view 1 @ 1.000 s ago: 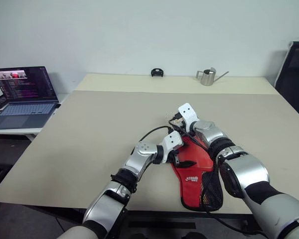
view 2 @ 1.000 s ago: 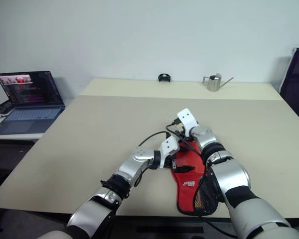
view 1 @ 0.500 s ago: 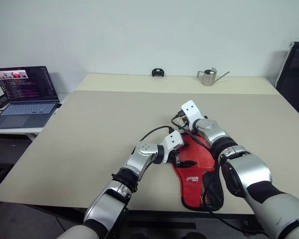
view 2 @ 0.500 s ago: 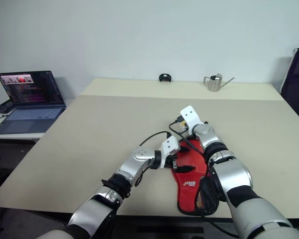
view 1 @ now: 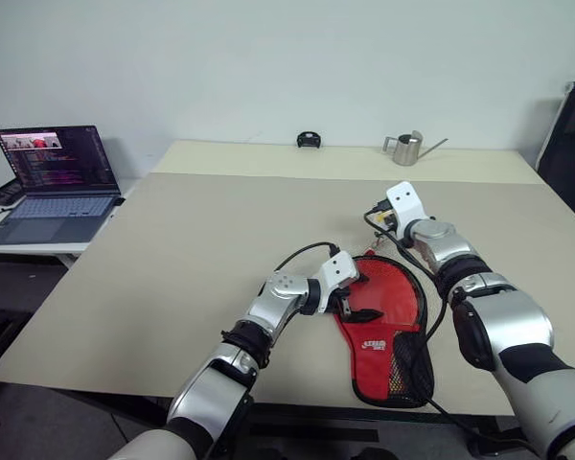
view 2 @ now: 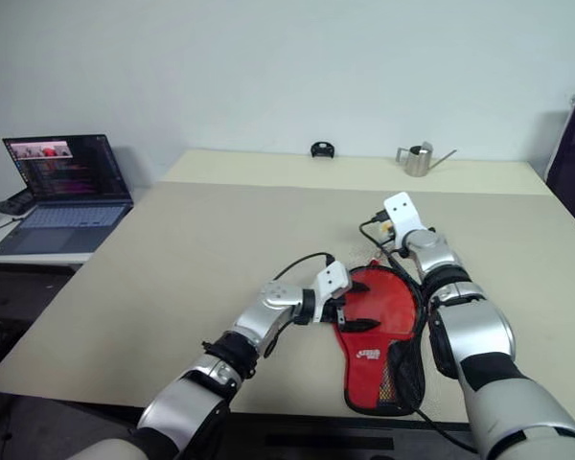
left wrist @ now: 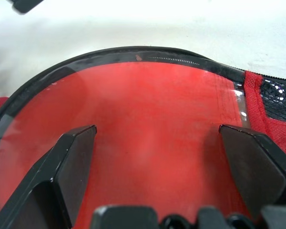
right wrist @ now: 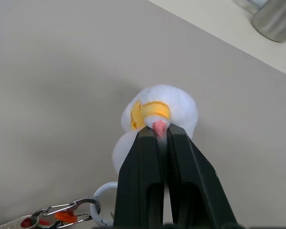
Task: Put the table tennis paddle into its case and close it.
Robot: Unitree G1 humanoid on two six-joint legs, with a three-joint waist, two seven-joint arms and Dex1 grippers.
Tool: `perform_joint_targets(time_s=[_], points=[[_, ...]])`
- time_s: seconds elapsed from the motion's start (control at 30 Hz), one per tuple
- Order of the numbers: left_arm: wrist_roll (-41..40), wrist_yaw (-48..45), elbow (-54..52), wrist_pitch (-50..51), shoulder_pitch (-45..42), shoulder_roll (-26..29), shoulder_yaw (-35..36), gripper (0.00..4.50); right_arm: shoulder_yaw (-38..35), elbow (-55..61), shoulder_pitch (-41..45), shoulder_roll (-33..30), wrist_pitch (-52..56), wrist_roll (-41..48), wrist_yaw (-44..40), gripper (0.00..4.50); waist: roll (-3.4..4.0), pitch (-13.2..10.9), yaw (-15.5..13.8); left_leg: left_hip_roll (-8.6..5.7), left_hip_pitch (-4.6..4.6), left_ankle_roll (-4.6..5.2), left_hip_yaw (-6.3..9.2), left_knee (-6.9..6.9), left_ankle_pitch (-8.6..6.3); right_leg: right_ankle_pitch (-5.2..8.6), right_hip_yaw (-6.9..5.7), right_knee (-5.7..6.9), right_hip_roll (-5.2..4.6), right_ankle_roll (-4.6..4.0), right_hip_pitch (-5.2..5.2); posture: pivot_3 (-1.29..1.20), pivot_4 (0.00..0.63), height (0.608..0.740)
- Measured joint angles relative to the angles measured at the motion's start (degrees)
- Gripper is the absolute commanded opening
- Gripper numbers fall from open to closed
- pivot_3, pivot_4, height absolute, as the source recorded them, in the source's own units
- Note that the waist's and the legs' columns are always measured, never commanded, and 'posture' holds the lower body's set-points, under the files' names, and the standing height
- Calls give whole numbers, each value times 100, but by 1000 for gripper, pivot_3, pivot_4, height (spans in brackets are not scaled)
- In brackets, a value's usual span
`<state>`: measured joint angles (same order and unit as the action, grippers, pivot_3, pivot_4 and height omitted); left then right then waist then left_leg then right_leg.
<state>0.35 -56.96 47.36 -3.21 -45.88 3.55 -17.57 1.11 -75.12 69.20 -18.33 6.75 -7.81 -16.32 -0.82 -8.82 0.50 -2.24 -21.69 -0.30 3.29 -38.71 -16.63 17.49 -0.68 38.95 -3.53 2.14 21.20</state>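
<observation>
The case (view 1: pixel 388 316) lies flat near the table's front edge, red side up, with its black mesh pocket toward me and black zipper edging around the round part. My left gripper (left wrist: pixel 157 131) is open, its two fingers spread just above the case's round red face (left wrist: pixel 148 114). My right gripper (right wrist: pixel 157 131) is beyond the case's far right edge and is shut on a small pink tab of a white plush charm (right wrist: pixel 174 102) with a yellow band. A key ring and clip (right wrist: pixel 66 212) hang beside the charm. The table tennis paddle is hidden.
An open laptop (view 1: pixel 53 172) sits on a side desk at the left. A metal watering can (view 1: pixel 407 149) and a small black object (view 1: pixel 309 140) stand at the table's far edge. A black chair (view 1: pixel 570 144) is at the right.
My right gripper has shut and moved to the right and slightly up, off the case's round part. The left gripper has stayed open in the same place.
</observation>
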Motion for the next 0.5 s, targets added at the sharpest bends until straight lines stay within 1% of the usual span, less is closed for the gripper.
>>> perform_joint_targets(time_s=[0.17, 0.33, 0.47, 0.5], points=[[0, 1, 24, -2, -5, -35, 0, 4500, 29, 72, -138, -311, 12, -18, -167, 21, 0, -1, -32, 0, -4, 0, 0, 0, 0, 0, -1, -3, 0, 0, 1, 0, 150, 740], [1, 1, 33, -5, -7, -45, 0, 4500, 81, 473, -469, -663, 75, -21, -494, 21, 1, -1, -40, -1, -7, 1, 0, 0, 0, 0, -2, -6, 0, 1, 1, 0, 150, 740], [3, 3, 75, -16, -32, -89, -5, 4500, 127, 1466, -1163, -1013, 428, 1, -924, 21, 0, -1, -66, -2, -12, 3, 3, 0, -1, 1, -7, -12, -2, 2, -1, 0, 150, 740], [5, 2, 91, -21, -45, -107, -7, 4500, 118, 2035, -1542, -1149, 664, 30, -1060, 21, 0, 0, -80, -3, -15, 4, 6, -1, -2, 1, -9, -17, -4, 2, -1, 0, 150, 740]])
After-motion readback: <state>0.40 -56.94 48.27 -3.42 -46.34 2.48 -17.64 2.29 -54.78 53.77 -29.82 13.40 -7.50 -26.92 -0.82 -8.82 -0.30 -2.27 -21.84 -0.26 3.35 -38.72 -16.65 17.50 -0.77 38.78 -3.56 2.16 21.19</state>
